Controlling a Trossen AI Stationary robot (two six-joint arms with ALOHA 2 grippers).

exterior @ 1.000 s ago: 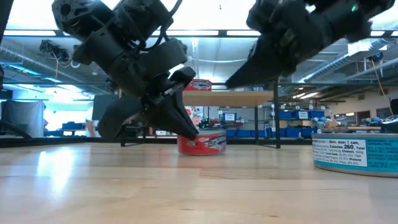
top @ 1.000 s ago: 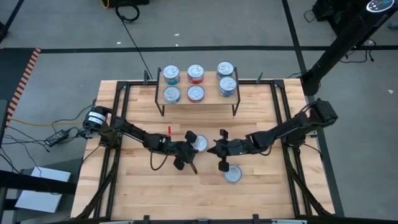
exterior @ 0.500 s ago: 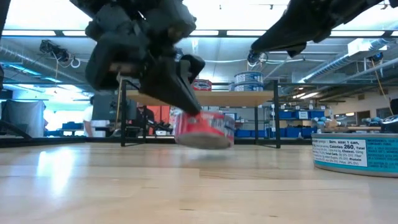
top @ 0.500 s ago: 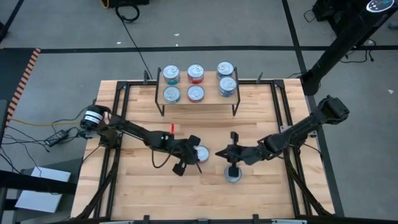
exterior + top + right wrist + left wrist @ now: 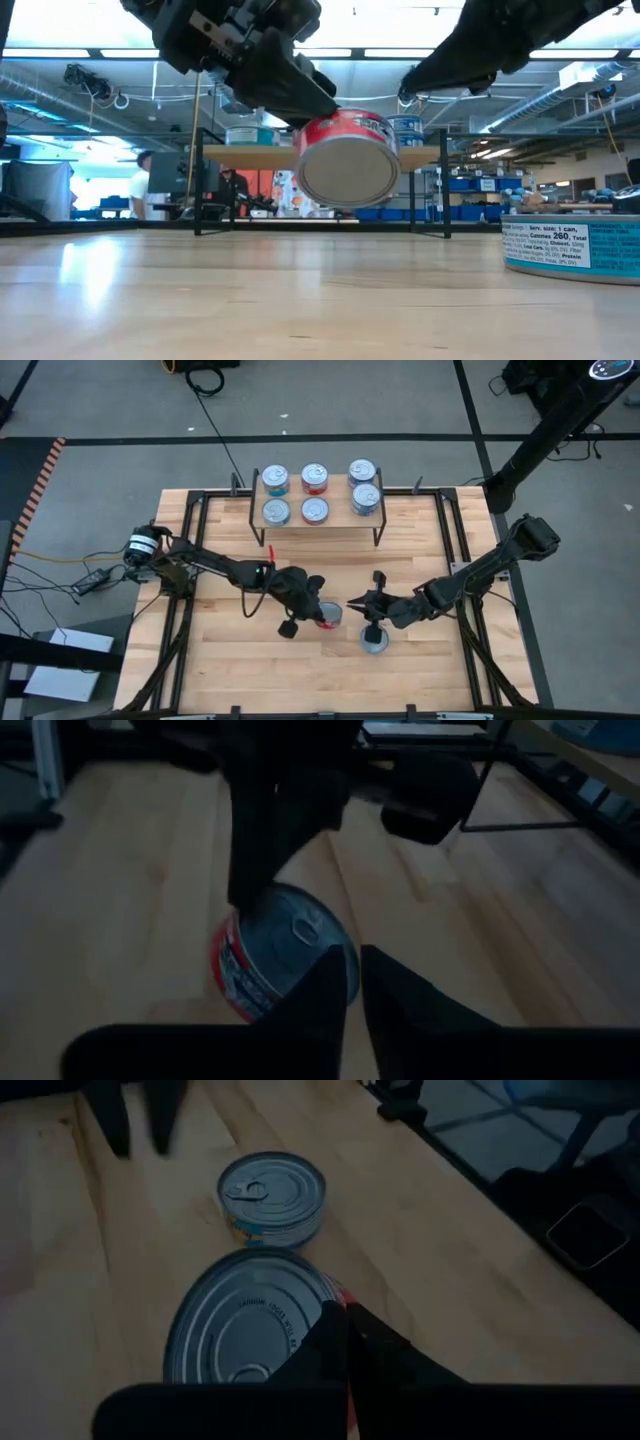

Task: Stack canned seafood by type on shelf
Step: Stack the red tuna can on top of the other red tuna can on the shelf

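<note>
The left claw (image 5: 318,612) is closed on a red-labelled tin (image 5: 347,158) and holds it tilted in the air above the bench (image 5: 220,660), in front of the shelf (image 5: 320,520). The right claw (image 5: 372,622) hangs well above the bench, off to the side of a teal-labelled tin (image 5: 374,641) standing on it, its fingers nearly together and holding nothing.

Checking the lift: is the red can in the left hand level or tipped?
Tipped. In the low view the red can hangs clear of the table with a flat end turned toward the camera, pinched by the left hand.
</note>
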